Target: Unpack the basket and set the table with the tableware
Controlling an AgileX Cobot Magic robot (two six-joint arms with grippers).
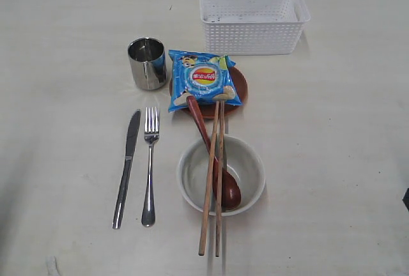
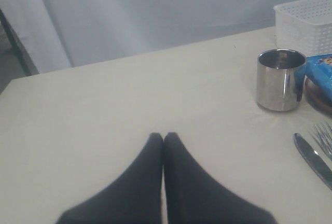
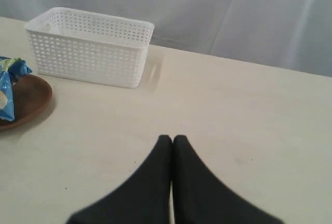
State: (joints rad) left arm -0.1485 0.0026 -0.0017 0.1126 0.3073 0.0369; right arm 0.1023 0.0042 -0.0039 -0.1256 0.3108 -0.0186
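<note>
We see our left gripper [image 2: 163, 137] pinched closed on nothing, the cup [image 2: 280, 81] ahead and inward of it. Our right gripper [image 3: 172, 140] is closed too, empty, with the basket [image 3: 91, 58] ahead and inward, well apart.

We are looking at a pale cream table [image 1: 332, 161] with faint grain. A white perforated basket [image 1: 250, 30] is standing on it toward the far edge. A shiny steel cup [image 1: 147, 65] is sitting upright nearer the middle, and a small brown plate [image 1: 239, 87] is lying flat near it, to its right in the exterior view. Closer to the near edge, a knife [image 1: 128, 164] and a fork [image 1: 150, 161] are lying side by side without touching. A white bowl [image 1: 246, 167] is resting to the right of the fork.
</note>
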